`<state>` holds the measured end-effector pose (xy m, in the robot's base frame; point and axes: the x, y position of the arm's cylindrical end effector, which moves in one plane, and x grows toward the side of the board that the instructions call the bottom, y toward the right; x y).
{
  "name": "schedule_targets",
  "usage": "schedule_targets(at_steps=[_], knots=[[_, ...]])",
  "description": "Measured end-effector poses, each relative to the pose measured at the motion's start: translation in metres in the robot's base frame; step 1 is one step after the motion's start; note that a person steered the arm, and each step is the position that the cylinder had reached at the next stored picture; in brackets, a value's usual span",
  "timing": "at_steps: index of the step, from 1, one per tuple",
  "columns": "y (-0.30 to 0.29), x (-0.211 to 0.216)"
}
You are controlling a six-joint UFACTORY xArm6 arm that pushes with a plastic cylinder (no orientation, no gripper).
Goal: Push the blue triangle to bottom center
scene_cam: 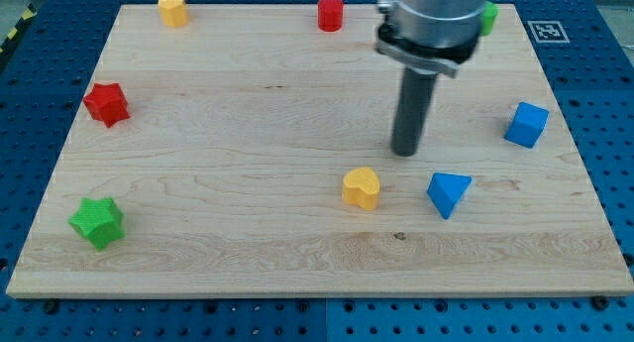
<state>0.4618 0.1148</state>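
A: Is a pincer showing anywhere, open or closed on something?

B: No pincer is showing; the arm is ending in a straight dark rod, and it is gripping nothing. My tip [405, 152] is resting on the wooden surface [248, 124], right of the frame's centre.

A: Where is the blue triangle sitting?

B: The blue triangle [448, 193] is lying in the lower right part of the frame, just below and slightly right of my tip, with a narrow strip of bare wood showing between them.

A: What is lying near it?

B: A yellow heart-shaped block [362, 187] is sitting to the left of the triangle, below and left of my tip, apart from both. A blue cube [526, 124] is standing near the right edge.

A: And the others?

B: A red cylinder [330, 13] and a yellow block [172, 8] are sitting along the top edge. A green block [488, 17] is peeking out at the upper right, partly hidden behind the arm. A red star-like block [106, 103] is lying at the left edge, and a green star-like block [97, 222] is sitting in the lower left corner.
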Motion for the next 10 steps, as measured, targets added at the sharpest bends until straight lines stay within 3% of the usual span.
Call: schedule_targets(at_steps=[2,3,10], knots=[[0.054,0.048],[0.060,0.052],[-0.022,0.084]])
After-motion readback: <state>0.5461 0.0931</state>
